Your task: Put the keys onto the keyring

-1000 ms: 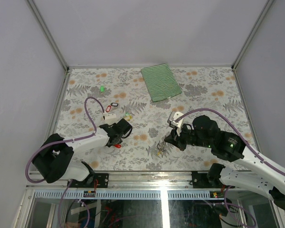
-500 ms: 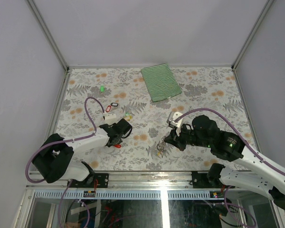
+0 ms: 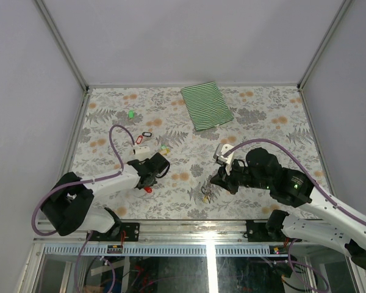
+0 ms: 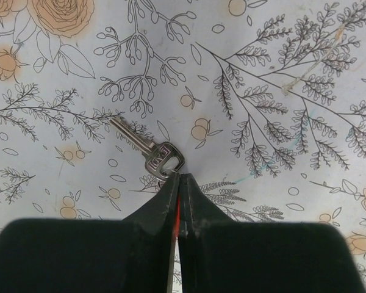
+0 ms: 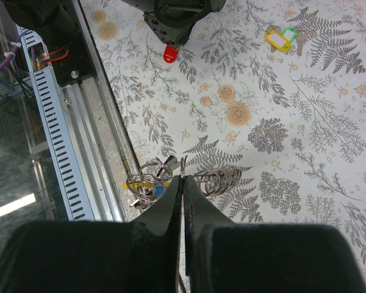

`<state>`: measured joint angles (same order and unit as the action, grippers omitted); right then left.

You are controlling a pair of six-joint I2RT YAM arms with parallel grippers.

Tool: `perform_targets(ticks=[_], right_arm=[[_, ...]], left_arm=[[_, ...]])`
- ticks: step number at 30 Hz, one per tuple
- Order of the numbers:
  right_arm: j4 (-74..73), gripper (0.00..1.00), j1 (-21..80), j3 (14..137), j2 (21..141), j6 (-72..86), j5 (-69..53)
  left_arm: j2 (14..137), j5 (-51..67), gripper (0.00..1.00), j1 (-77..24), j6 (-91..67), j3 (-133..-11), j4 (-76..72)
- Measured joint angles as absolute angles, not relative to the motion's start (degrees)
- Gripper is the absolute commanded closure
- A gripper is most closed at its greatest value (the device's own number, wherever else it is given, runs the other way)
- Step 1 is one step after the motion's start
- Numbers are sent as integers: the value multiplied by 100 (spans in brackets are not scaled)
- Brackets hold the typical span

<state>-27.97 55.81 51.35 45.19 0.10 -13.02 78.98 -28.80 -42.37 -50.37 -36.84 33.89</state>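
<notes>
Pinching fully shut where a second ago its jaws were standing apart, the left gripper (image 4: 178, 178) is now clamping the red tag of the red-tagged key (image 4: 149, 151). Only a thin red sliver is showing between the closed fingers in the left wrist view. The silvery blade is sticking out past the fingertips, and whether it is touching the floral table (image 3: 262, 116) is not clear. Seen from above, the red tag is sitting a touch farther from the striped cloth (image 3: 207, 105) than it was, well apart from the cloth on its near-left side.

The right gripper (image 5: 183, 178) is staying closed, as before, on the wire of the keyring (image 5: 218, 179). It has drifted very slightly away from the cloth and is holding the ring well apart from it, almost straight toward the arms' bases.

The keyring is showing as thin silvery-grey wire coils. One loop is spreading to one side of the fingertips. On the other side a bunch of keys (image 5: 147, 181) with yellow and blue tags is hanging from more rings. Whether the bunch is touching the table is not clear.

A green-tagged key (image 3: 131, 113) is lying to the left of the cloth. More tagged keys (image 3: 145, 141) are lying between the cloth and the left gripper.
</notes>
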Motion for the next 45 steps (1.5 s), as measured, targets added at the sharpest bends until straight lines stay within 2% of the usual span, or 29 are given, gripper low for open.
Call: perform_targets(ticks=[6,14,18,30,45], right_arm=[[-2729,100,5581,5135,4560,75,-1221],[-2239,100,5581,4856,4259,178,-989],[-2080,100,5581,4707,4064,165,-991],[-2008,100,5581,4707,4117,-43,-1601],[-1492,100,5581,5144,4331,-252,-2700]], left_arm=[[7686,-2897,100,-4447,-4829,-3863,3562],[7159,-2932,100,-4834,-4217,-4716,3638],[6759,-2615,100,-4941,-3706,-4838,3420],[5162,-626,100,-4991,-2104,-4836,1951],[4591,2097,100,-4919,-1127,-4644,71]])
